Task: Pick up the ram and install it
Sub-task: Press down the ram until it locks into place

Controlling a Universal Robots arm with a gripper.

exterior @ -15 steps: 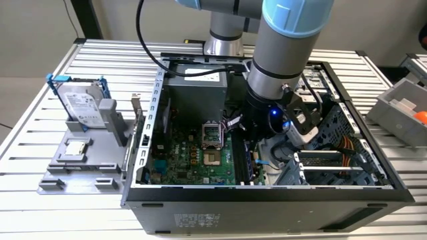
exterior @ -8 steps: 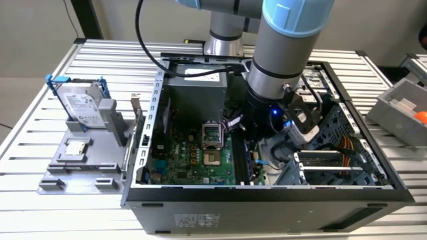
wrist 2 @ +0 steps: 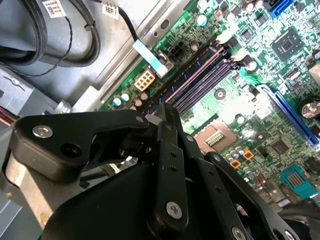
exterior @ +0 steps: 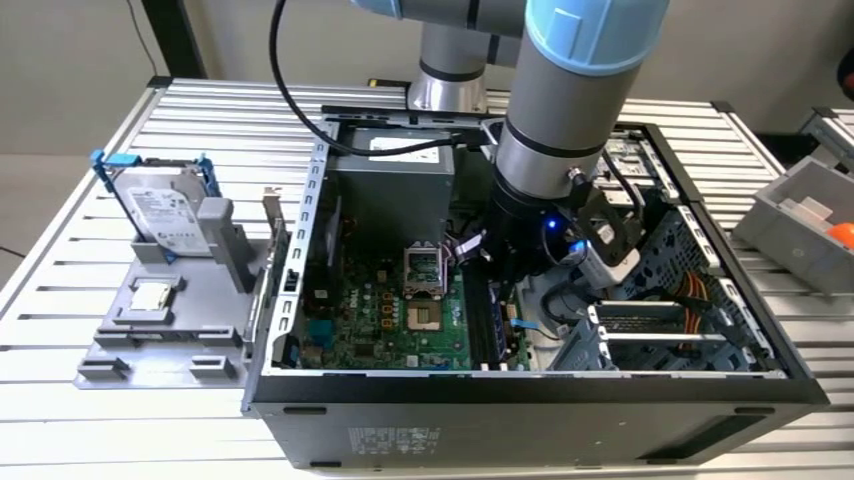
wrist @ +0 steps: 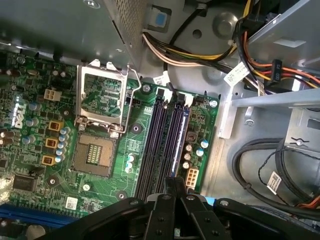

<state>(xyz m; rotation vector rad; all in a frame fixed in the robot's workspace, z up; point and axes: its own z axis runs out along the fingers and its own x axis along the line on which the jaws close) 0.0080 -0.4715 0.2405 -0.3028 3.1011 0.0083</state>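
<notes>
Exterior view first: the open computer case (exterior: 534,395) lies on the slatted table (exterior: 80,230), and the arm (exterior: 567,120) plunges straight down into it, its wrist glowing blue above the motherboard (exterior: 387,320). Off to the exterior view's left, well apart from the arm, a grey fixture (exterior: 167,320) carries the silver hard drive (exterior: 167,215) in its blue frame and a small square processor chip (exterior: 151,294).

Both wrist views put the gripper (wrist: 172,187) low over the bank of memory slots (wrist: 162,137), right at the slots' near end. Its black fingers (wrist 2: 167,150) are drawn together, only a slim gap between the tips. The ram (wrist: 179,142) sits directly ahead of the fingertips, a thin dark stick lying along one slot in line with the gripper; whether the tips are pinching its end or just meeting it, I cannot tell. Just beside the slots is the open processor socket (wrist: 102,100), its metal frame raised.
</notes>
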